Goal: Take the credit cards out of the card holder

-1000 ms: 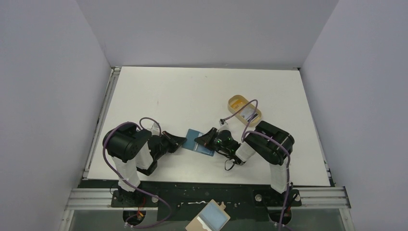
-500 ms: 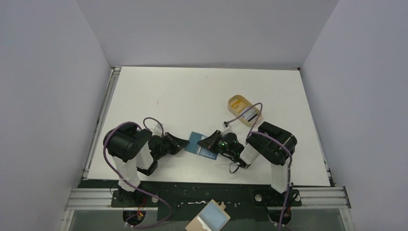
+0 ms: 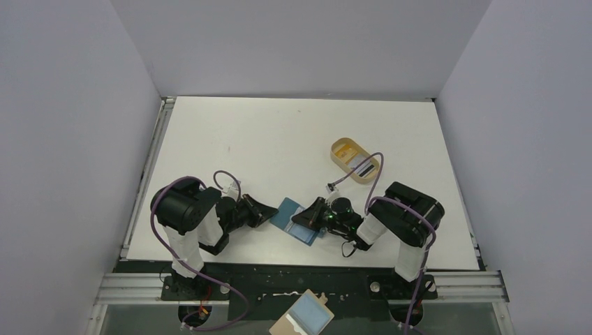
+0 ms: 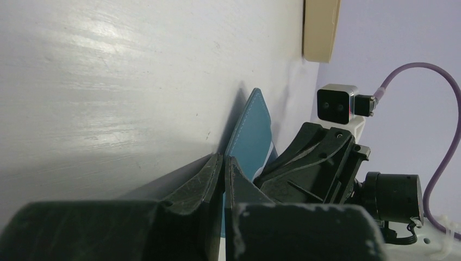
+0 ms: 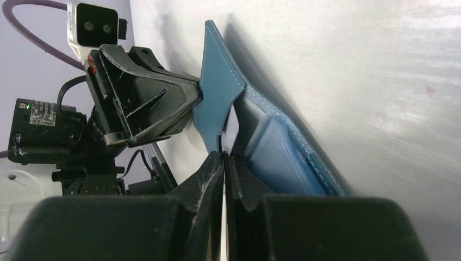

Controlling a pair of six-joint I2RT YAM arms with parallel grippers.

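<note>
The teal card holder (image 3: 289, 210) lies open on the table between my two grippers. My left gripper (image 3: 268, 211) is shut on its left flap (image 4: 251, 133). My right gripper (image 3: 302, 220) is shut on the edge of a pale credit card (image 5: 231, 128) that stands out of the lighter blue pockets (image 5: 277, 157). In the left wrist view my left gripper (image 4: 223, 161) pinches the flap, with the right gripper's fingers (image 4: 312, 163) just behind. In the right wrist view my right gripper (image 5: 224, 156) holds the card, and the left gripper's fingers (image 5: 157, 103) are at the flap. Another card (image 3: 364, 166) lies in the tan tray.
A tan oval tray (image 3: 343, 149) stands at the back right of the card holder; it also shows in the left wrist view (image 4: 321, 30). A tan board with a light-blue rectangle (image 3: 304, 317) lies below the table's near edge. Purple cables loop over both arms.
The card holder and both grippers have shifted to the right and toward the near edge. The right arm has pulled back to the right.
</note>
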